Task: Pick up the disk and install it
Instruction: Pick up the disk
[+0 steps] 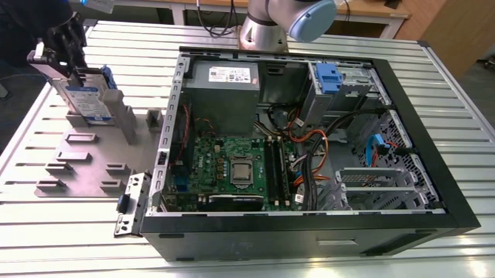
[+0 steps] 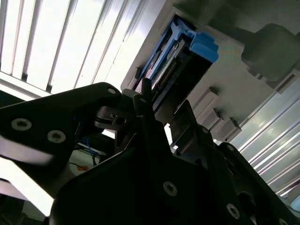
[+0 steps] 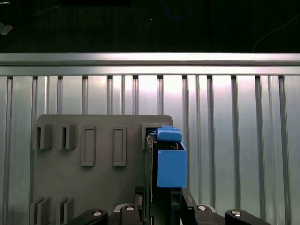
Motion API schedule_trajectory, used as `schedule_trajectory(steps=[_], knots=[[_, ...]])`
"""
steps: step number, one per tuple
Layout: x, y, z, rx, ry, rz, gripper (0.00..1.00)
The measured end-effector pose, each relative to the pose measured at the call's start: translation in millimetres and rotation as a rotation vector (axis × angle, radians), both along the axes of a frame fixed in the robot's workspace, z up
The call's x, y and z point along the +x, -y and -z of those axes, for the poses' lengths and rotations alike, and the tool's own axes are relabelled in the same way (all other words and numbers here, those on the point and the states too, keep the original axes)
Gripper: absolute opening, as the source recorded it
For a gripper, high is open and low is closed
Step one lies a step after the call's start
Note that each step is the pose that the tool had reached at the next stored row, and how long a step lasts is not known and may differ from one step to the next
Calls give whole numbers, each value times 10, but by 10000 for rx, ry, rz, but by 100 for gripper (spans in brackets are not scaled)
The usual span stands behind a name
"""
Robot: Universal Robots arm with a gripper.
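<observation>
Bright, even light, hard glare on metal.
The ribbed bench (image 1: 69,243) shines pale in the exterior view and burns white in the second wrist view, leaving the hand (image 2: 161,101) a backlit black mass; soft shadow fills the computer case (image 1: 309,243).

The gripper (image 1: 64,62) covers the disk's (image 1: 87,99) upper end, its grip too dark to tell; the arm (image 1: 282,23) is cut off by the exterior view's edge

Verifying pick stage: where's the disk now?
Exterior view's left: the disk stands on edge on the grey fixture plate, beside the open computer case, just below the gripper.
</observation>
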State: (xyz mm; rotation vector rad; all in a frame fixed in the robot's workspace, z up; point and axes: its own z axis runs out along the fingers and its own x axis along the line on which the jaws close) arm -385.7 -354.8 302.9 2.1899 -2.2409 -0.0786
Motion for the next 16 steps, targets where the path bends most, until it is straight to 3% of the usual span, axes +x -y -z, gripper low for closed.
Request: schedule_trajectory(steps=[6, 10, 16], knots=[[0, -16, 0, -109, 0, 54, 42], [0, -47, 0, -117, 1, 63, 42], [0, -49, 0, -118, 0, 63, 42]])
